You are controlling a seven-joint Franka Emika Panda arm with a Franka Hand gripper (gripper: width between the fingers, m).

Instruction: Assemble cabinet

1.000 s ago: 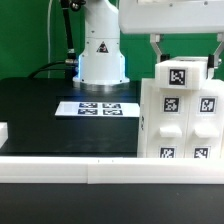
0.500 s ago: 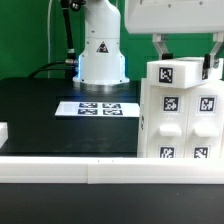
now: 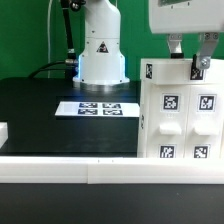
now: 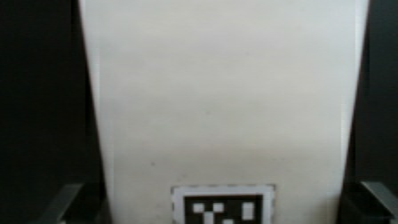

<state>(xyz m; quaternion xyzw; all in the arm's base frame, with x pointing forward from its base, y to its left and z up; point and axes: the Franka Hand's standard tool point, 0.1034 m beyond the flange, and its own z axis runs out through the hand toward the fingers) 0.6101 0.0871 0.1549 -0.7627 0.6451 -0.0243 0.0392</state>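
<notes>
Arm comes down from above at the exterior view's right, gripper [image 3: 187, 65] pointing straight down, fingers gripping a white box at the cabinet [image 3: 181, 118] top. Cabinet stands upright on the black desk [image 3: 40, 115], directly below the gripper, near the front rail
</notes>
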